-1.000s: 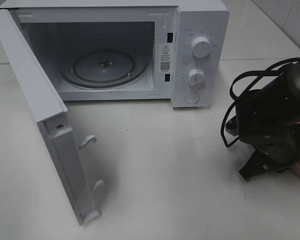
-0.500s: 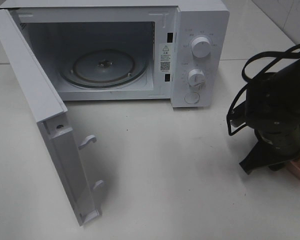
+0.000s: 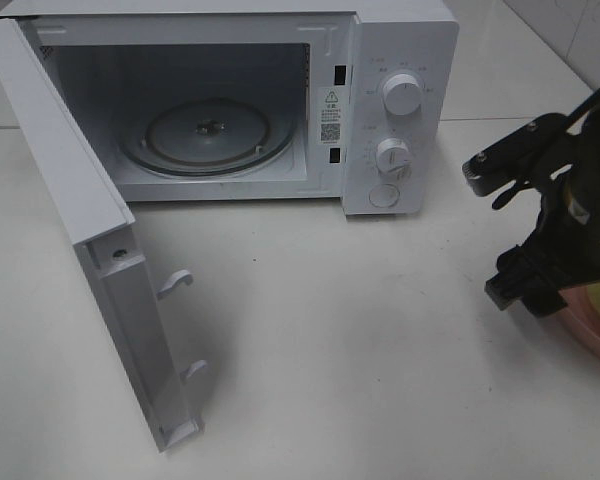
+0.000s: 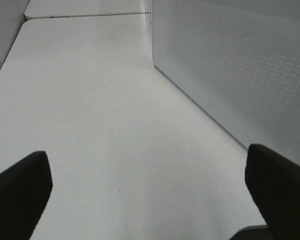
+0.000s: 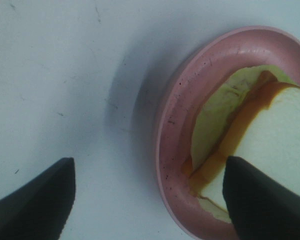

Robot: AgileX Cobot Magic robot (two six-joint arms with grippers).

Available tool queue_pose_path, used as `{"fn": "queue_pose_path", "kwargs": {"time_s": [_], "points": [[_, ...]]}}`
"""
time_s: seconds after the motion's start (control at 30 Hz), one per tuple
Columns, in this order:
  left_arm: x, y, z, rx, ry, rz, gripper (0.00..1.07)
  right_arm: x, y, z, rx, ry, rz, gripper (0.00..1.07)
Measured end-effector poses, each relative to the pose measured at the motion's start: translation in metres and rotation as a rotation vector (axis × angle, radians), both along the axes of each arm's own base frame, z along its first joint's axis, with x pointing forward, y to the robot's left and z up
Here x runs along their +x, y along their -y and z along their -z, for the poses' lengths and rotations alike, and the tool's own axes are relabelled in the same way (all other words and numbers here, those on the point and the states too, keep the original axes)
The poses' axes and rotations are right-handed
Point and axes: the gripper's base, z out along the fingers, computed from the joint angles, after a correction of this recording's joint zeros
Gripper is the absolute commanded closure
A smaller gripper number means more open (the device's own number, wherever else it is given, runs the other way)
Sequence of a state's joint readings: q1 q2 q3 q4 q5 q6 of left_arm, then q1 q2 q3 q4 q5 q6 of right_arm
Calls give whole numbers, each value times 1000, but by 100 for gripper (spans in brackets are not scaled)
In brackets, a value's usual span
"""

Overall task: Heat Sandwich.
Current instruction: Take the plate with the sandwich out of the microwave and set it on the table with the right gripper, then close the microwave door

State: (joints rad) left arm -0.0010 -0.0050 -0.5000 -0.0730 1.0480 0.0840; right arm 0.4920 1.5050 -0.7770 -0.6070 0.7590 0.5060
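The sandwich (image 5: 262,127), white bread with an orange-brown crust over pale green lettuce, lies on a round pink plate (image 5: 172,130). In the exterior high view the plate (image 3: 592,330) shows at the right edge, mostly hidden under my right arm. My right gripper (image 5: 150,202) hangs open above the plate's rim, one finger over the bare table, the other over the sandwich's near edge. Nothing is gripped. My left gripper (image 4: 149,195) is open over bare table beside a perforated white panel (image 4: 240,65) of the microwave; the exterior high view does not show it.
The white microwave (image 3: 400,60) stands at the back with its door (image 3: 90,230) swung wide open toward the front left. Its glass turntable (image 3: 205,135) carries nothing. Two knobs (image 3: 401,95) sit on its right panel. White tabletop (image 3: 330,330) lies between door and plate.
My right gripper has gone from nearly shut to wide open. The right arm has risen, still over the pink plate. The left gripper has not moved.
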Motion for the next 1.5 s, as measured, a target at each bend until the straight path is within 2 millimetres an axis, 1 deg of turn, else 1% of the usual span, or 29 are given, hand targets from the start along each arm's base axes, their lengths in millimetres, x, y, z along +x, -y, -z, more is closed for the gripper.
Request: {"fn": "queue_pose_path", "kwargs": {"time_s": [0.03, 0.07, 0.1, 0.2, 0.23, 0.27, 0.33, 0.37, 0.43, 0.47, 0.53, 0.57, 0.67, 0.73, 0.77, 0.83, 0.87, 0.9, 1.0, 1.03, 1.07, 1.17, 1.2, 1.27, 1.33, 1.37, 1.4, 1.43, 1.5], "points": [[0, 0, 0, 0, 0, 0, 9, -6, 2, -14, 28, 24, -12, 26], [0, 0, 0, 0, 0, 0, 9, -9, 3, -20, 34, 30, -20, 26], [0, 0, 0, 0, 0, 0, 9, -9, 3, -20, 34, 30, -20, 26], [0, 0, 0, 0, 0, 0, 9, -25, 8, -44, 85, 63, -49, 26], [0, 0, 0, 0, 0, 0, 9, -25, 8, -44, 85, 63, -49, 26], [0, 0, 0, 0, 0, 0, 9, -28, 9, -49, 101, 69, -54, 26], [0, 0, 0, 0, 0, 0, 9, -42, 13, -65, 146, 95, -75, 26], [0, 0, 0, 0, 0, 0, 9, -47, 14, -70, 161, 104, -81, 26], [0, 0, 0, 0, 0, 0, 9, -50, 15, -74, 173, 108, -86, 26], [0, 0, 0, 0, 0, 0, 9, -59, 17, -81, 206, 118, -96, 26], [0, 0, 0, 0, 0, 0, 9, -67, 19, -88, 237, 129, -105, 26], [0, 0, 0, 0, 0, 0, 9, -67, 19, -88, 237, 129, -105, 26], [0, 0, 0, 0, 0, 0, 9, -83, 23, -98, 287, 137, -122, 27], [0, 0, 0, 0, 0, 0, 9, -86, 24, -101, 301, 141, -123, 27], [0, 0, 0, 0, 0, 0, 9, -94, 26, -105, 323, 145, -129, 28], [0, 0, 0, 0, 0, 0, 9, -101, 29, -109, 345, 150, -130, 28], [0, 0, 0, 0, 0, 0, 9, -101, 29, -109, 345, 150, -130, 28], [0, 0, 0, 0, 0, 0, 9, -108, 31, -112, 358, 154, -132, 28], [0, 0, 0, 0, 0, 0, 9, -118, 36, -117, 370, 168, -137, 29], [0, 0, 0, 0, 0, 0, 9, -118, 36, -117, 370, 168, -137, 29], [0, 0, 0, 0, 0, 0, 9, -125, 40, -120, 375, 182, -141, 30], [0, 0, 0, 0, 0, 0, 9, -139, 47, -125, 398, 232, -146, 30], [0, 0, 0, 0, 0, 0, 9, -139, 47, -125, 398, 232, -146, 30], [0, 0, 0, 0, 0, 0, 9, -153, 55, -123, 414, 275, -160, 30], [0, 0, 0, 0, 0, 0, 9, -161, 59, -120, 426, 295, -164, 31], [0, 0, 0, 0, 0, 0, 9, -161, 59, -120, 426, 295, -164, 31], [0, 0, 0, 0, 0, 0, 9, -170, 63, -115, 448, 309, -156, 31], [0, 0, 0, 0, 0, 0, 9, -174, 65, -112, 457, 314, -146, 31], [0, 0, 0, 0, 0, 0, 9, -177, 67, -110, 466, 321, -134, 31]]}}
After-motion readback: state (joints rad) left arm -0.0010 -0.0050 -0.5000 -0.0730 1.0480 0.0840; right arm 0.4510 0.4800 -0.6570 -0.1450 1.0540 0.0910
